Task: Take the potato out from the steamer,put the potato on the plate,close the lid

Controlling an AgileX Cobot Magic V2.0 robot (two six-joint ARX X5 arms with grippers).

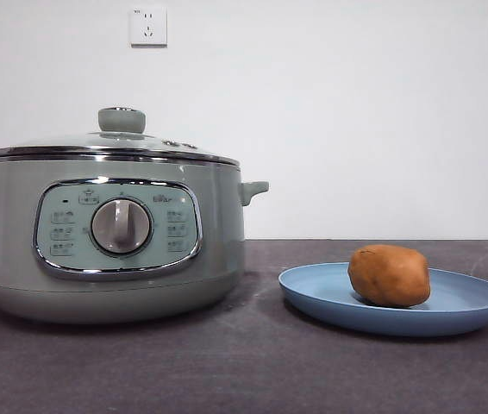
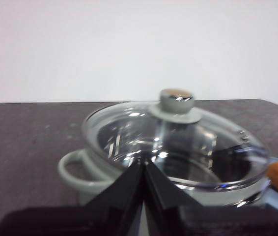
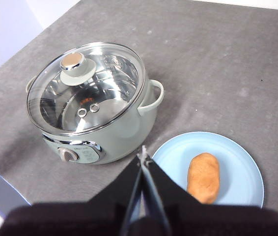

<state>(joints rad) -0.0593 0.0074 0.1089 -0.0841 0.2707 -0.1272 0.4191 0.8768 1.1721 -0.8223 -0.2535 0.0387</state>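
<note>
Near surface (image 1: pixel 253 371): dark, matte, bare in front of both pot and plate.
Plate (image 1: pixel 477 302): light blue, shallow, flat on the surface just beside the steamer, apart from it.
Potato (image 1: pixel 389 275): orange-brown, lying on the plate toward its middle, touching nothing else; no sign of rolling.
Steamer (image 1: pixel 20 250): sage green, dial facing front, upright on the surface.
Lid (image 1: pixel 71 142): seated level on the chrome rim all round, knob (image 1: pixel 122 119) on top; inside the pot nothing but the steel rack seen through the glass from the right wrist view.
Left claw (image 2: pixel 144 164): clenched, holding nothing, off to the side of the steamer and clear of the glass, knob well away from the tips.
Right claw (image 3: pixel 143 158): clenched, empty, high over the gap between steamer and plate.
Stage, by judgement: all three parts look done; only checking and backing off left.
Doing it well: confirm the lid's rim sits flush with no tilt; lift straight up and away before any sideways travel, so no jaw clips the knob or drags the glass; keep well off the plate rim so the potato stays put.
Far: white wall with two sockets (image 1: pixel 147 26), nothing else of note.
</note>
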